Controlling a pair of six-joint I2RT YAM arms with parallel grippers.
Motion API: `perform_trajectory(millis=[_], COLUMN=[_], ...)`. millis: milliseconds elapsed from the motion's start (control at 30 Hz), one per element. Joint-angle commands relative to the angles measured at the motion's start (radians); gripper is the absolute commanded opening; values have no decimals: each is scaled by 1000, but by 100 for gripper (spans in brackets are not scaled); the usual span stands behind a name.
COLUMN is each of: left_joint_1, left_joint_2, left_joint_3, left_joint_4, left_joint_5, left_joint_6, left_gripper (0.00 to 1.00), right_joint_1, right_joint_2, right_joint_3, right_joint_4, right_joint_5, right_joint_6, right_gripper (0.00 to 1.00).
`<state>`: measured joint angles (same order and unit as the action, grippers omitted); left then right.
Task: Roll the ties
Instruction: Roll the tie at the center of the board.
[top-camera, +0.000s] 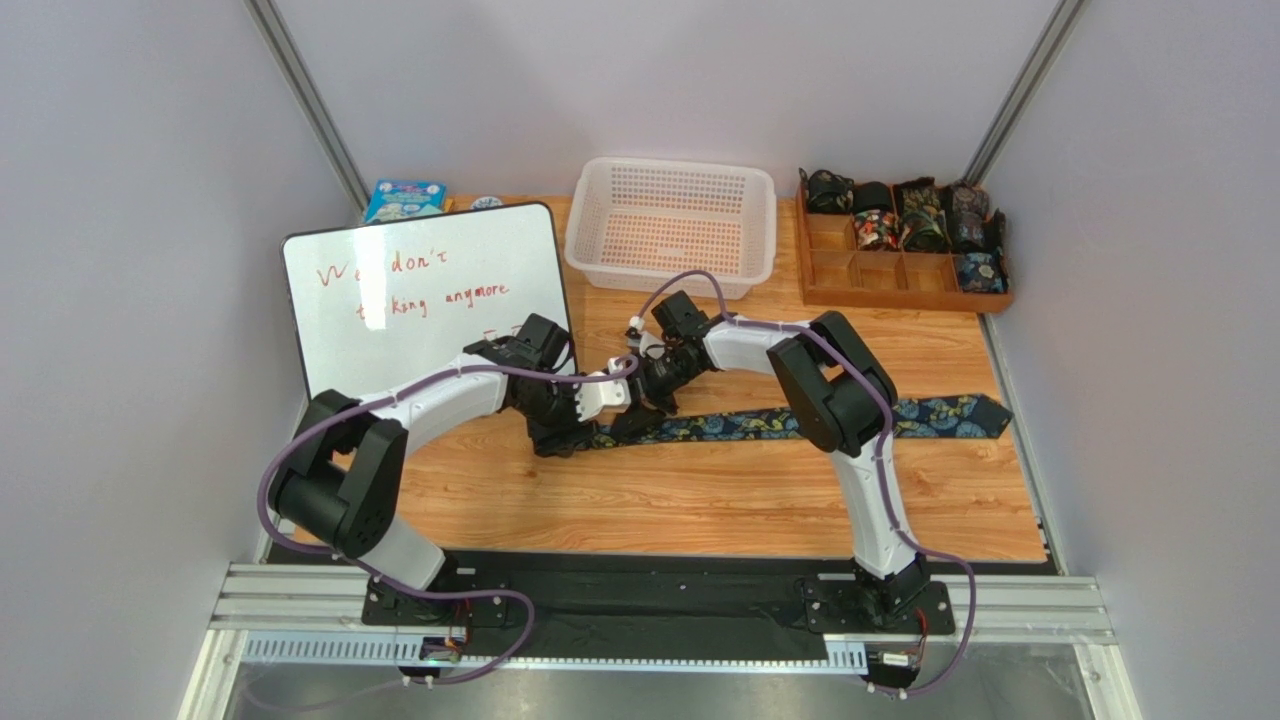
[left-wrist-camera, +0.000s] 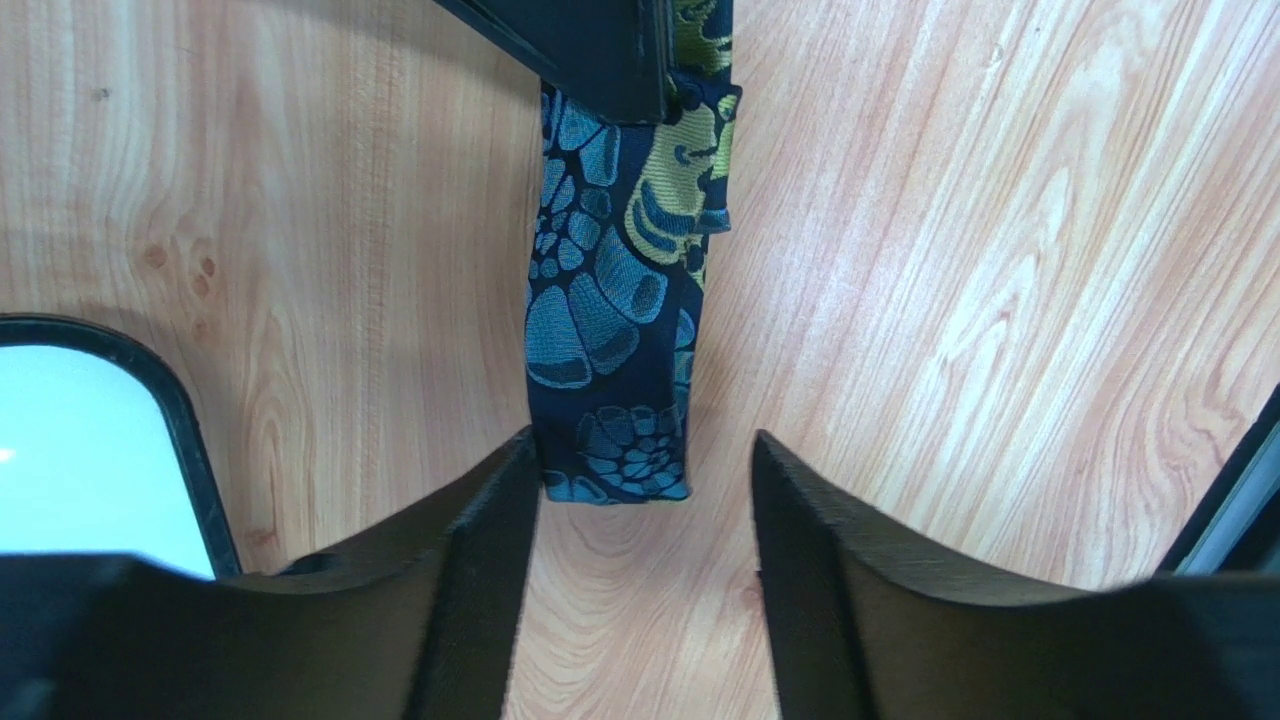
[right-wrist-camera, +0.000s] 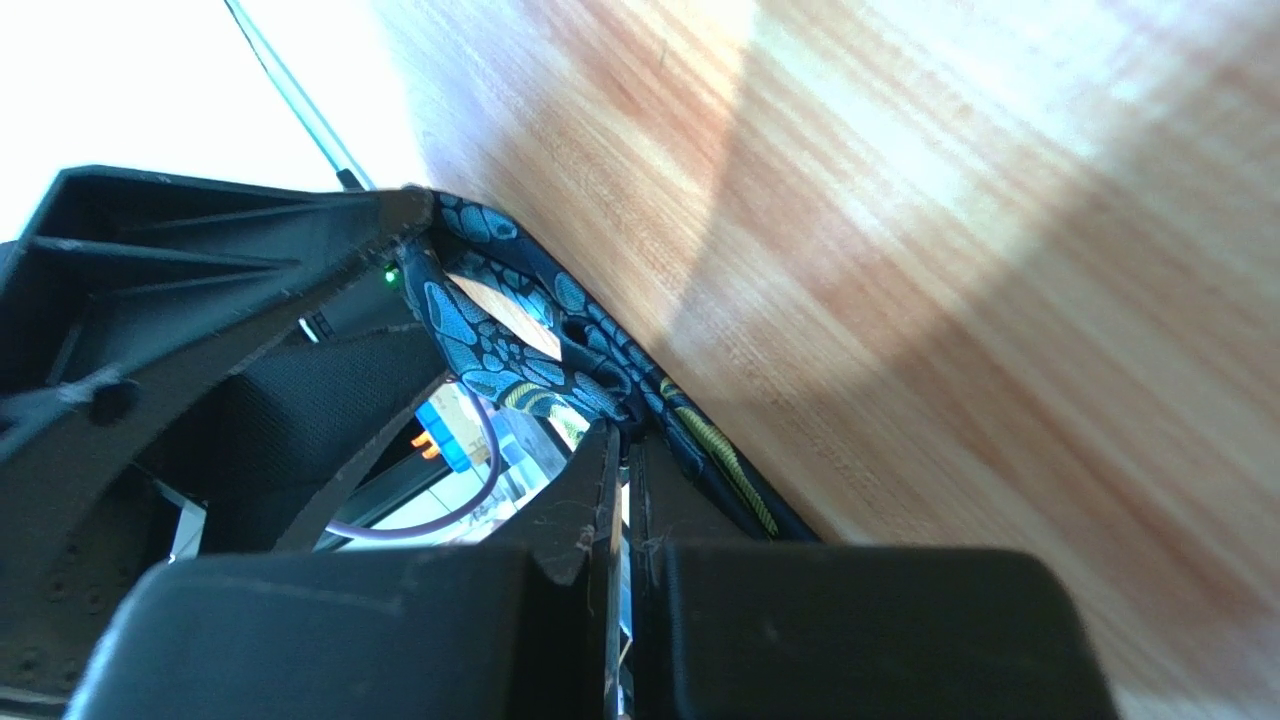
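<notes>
Left wrist view, nearest items first.

1. Your left claw (left-wrist-camera: 643, 446): fingers spread wide, gripping nothing.
2. Tie (left-wrist-camera: 609, 300): black with a teal-blue and yellowish print, lying flat on the wooden worktop (left-wrist-camera: 977, 300). Its blunt end lies between the left claw's fingers, right beside one fingertip and clear of the other. From there the strip runs straight ahead of the claw, until a dark finger of the other arm meets it.
3. Whiteboard (left-wrist-camera: 75, 450): you see one rounded corner, close beside the left claw's body.

Right wrist view.

4. Your right claw (right-wrist-camera: 624, 450): fingers pressed together, with the tie pinched between the tips. Just past the tips the cloth arches away from the claw.

Top external view, past the claws.

5. Both claws meet over the same end of the tie. The rest of the strip stretches away from the right claw, under that arm's elbow, to a wide pointed end.
6. The whiteboard carries red handwriting and lies to the left of the left claw.
7. White mesh basket (top-camera: 676, 222): beyond both claws.
8. Wooden organiser (top-camera: 902, 275): far beyond the right claw and off to its right, with rolled ties (top-camera: 902, 225) in its back compartments.
9. Blue box (top-camera: 403, 198): beyond the whiteboard.
</notes>
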<state>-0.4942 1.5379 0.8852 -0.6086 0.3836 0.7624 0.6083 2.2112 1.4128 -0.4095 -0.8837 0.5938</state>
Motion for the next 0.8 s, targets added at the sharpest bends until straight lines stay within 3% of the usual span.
perform_trajectory(millis=[0, 133, 333, 500, 767], left_joint_1=[3, 3, -7, -26, -56], left_joint_2=[16, 5, 24, 28, 45], left_joint_3=[14, 38, 104, 132, 146], left_joint_4=[6, -2, -20, -25, -20], left_joint_5=[18, 40, 70, 89, 93], left_joint_6=[34, 23, -11, -21, -28], left_gripper=[56, 36, 27, 27, 27], right_joint_1=[-7, -5, -7, -18, -76], right_joint_2=[25, 21, 1, -37, -90], right_joint_3=[34, 44, 63, 74, 46], right_joint_4=[-14, -11, -5, -8, -58], right_joint_5=[9, -21, -64, -90, -130], right_joint_6=[-25, -15, 18, 58, 40], right_gripper=[0, 4, 21, 41, 44])
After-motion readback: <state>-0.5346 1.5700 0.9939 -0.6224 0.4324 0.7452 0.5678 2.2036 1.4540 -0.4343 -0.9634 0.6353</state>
